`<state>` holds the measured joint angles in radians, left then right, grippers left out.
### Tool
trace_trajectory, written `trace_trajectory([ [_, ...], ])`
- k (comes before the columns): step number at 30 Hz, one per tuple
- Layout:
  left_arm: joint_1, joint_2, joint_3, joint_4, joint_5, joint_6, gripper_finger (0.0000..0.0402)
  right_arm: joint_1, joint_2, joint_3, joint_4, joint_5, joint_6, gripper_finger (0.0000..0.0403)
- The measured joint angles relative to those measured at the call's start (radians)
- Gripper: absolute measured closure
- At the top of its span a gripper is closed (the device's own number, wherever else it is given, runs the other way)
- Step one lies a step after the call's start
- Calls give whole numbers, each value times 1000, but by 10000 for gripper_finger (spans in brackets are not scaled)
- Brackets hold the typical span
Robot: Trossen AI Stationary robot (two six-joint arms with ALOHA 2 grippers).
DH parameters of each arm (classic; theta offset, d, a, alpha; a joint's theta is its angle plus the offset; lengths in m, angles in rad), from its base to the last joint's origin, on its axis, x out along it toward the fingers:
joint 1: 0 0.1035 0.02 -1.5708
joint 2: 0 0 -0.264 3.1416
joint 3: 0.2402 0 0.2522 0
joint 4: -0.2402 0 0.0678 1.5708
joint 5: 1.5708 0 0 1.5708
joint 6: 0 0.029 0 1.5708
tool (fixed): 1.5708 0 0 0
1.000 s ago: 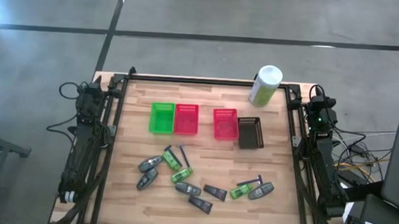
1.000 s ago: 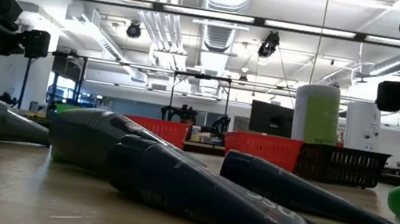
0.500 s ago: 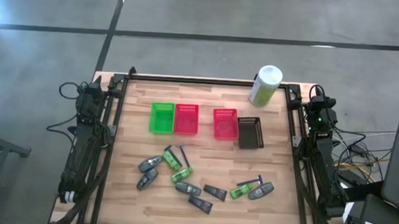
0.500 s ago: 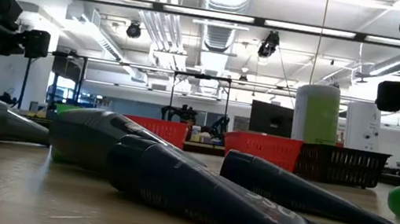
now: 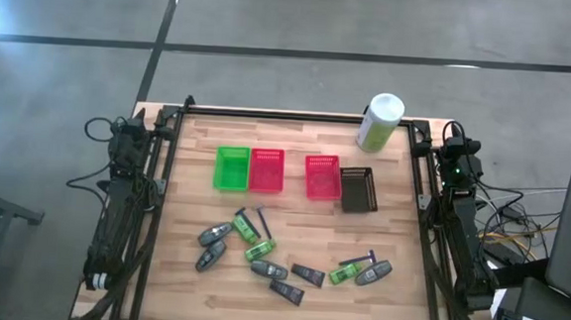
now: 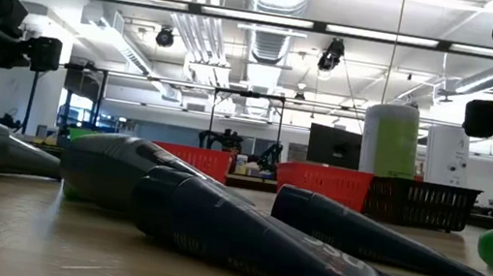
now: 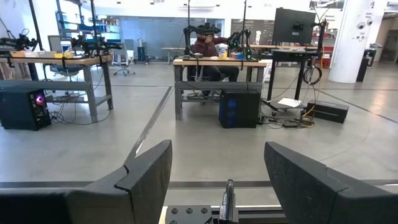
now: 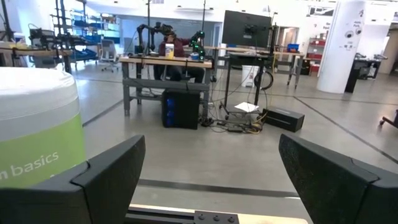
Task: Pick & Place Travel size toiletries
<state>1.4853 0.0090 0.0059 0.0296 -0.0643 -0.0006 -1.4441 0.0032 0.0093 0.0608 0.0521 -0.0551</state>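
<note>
The travel size toiletries lie loose on the near half of the wooden table (image 5: 187,303). They are grey oval bottles (image 5: 213,235) (image 5: 373,274), green tubes (image 5: 259,249) (image 5: 343,274), dark flat tubes (image 5: 307,275) (image 6: 260,243) and thin dark sticks (image 5: 260,221). My left gripper (image 7: 217,168) is parked at the table's far left corner. It is open, level and points past the far edge. My right gripper (image 8: 211,168) is parked the same way at the far right corner, open, beside the white-and-green canister (image 8: 37,137). Neither gripper is near the toiletries.
Behind the toiletries stands a row of small mesh baskets: green (image 5: 231,168), red (image 5: 267,170), red (image 5: 322,176) and dark (image 5: 358,189). The canister (image 5: 379,121) stands on the far edge at the right. A black frame (image 5: 298,116) borders the table. A person sits at a desk in the room beyond (image 7: 208,46).
</note>
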Motion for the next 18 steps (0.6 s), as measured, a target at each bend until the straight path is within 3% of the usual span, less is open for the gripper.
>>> trace_trajectory([
  [14, 0, 0, 0, 0, 0, 0, 140, 0, 0, 0, 1, 0, 17, 35],
  [16, 0, 0, 0, 0, 0, 0, 140, 0, 0, 0, 6, -12, 178, 35],
  [18, 0, 0, 0, 0, 0, 0, 140, 0, 0, 0, 48, -60, 528, 35],
])
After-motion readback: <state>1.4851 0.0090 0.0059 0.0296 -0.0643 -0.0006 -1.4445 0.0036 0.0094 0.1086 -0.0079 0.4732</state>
